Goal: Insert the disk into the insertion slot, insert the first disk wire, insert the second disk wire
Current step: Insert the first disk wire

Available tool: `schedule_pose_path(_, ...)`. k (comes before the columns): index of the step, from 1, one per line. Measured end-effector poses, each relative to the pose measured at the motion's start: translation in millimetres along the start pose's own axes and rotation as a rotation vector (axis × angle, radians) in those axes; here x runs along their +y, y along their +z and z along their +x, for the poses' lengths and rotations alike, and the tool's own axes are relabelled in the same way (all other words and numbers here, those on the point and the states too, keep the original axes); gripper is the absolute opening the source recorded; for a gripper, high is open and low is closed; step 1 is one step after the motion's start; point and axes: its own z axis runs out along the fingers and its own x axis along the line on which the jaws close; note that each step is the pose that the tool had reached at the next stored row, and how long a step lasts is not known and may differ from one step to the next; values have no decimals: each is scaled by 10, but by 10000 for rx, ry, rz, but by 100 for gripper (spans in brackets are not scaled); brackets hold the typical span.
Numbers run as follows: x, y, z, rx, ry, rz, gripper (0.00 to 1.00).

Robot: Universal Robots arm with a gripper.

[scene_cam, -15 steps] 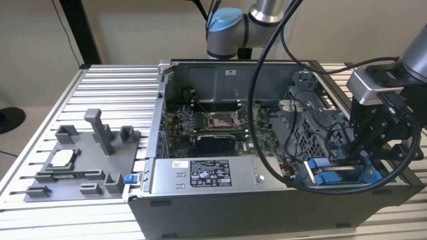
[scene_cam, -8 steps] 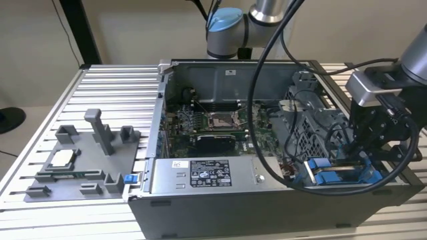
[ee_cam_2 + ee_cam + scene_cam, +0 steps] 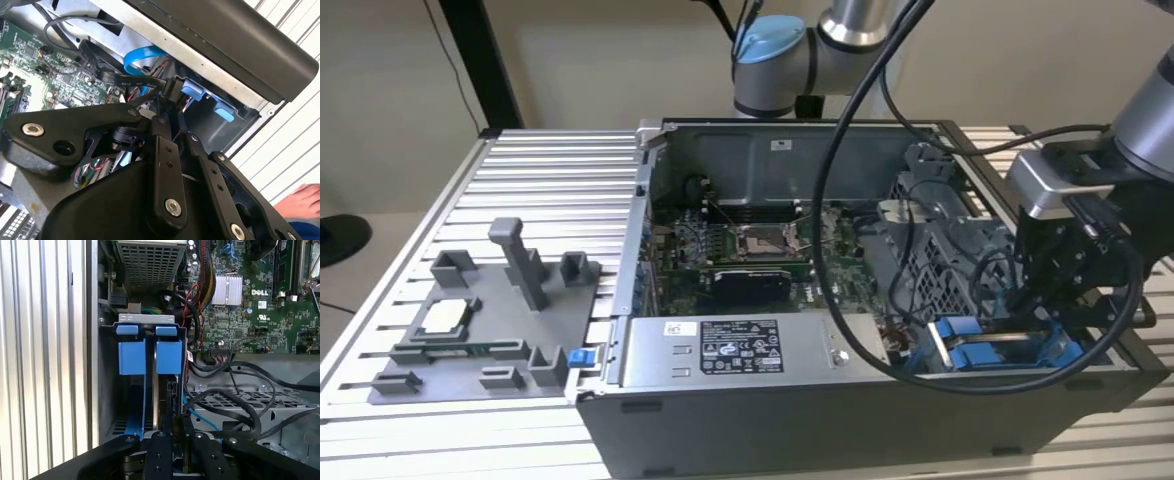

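The insertion slot (image 3: 947, 372) is the grey bay with blue tabs at the near corner of the open computer case, on the exterior view's right. The disk (image 3: 1003, 339) lies inside it in its blue carrier; the carrier's two blue tabs (image 3: 169, 357) stand side by side in the first wrist view. My gripper (image 3: 1051, 300) hangs right over the bay. In both wrist views its black fingers (image 3: 161, 131) are closed on the black connector (image 3: 173, 89) of a black disk wire (image 3: 131, 80), held close to the blue tabs (image 3: 193, 93). The connector's mating end is hidden behind the fingers (image 3: 159, 445).
A grey plastic tray with upright pegs (image 3: 480, 320) sits on the slatted table at the exterior view's left. The grey box with a sticker (image 3: 720, 350) and the motherboard (image 3: 747, 250) fill the case. Loose black cables (image 3: 235, 405) cross a perforated cage. A person's hand (image 3: 302, 200) rests nearby.
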Motion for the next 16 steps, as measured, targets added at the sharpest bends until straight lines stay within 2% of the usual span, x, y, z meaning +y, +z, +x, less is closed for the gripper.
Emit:
schedule_pose_path(2,0,25,2,-10,4,-1,0)
schedule_pose_path(4,0,18,1,-20,6,-2,0)
schedule_pose_path(5,0,-1,1,-59,8,-1,0)
schedule_pose_path(6,0,-28,1,-88,9,-2,0)
schedule_pose_path(13,0,-347,-24,-80,8,-2,0)
schedule_pose_path(16,-34,-365,-27,-80,9,-35,0)
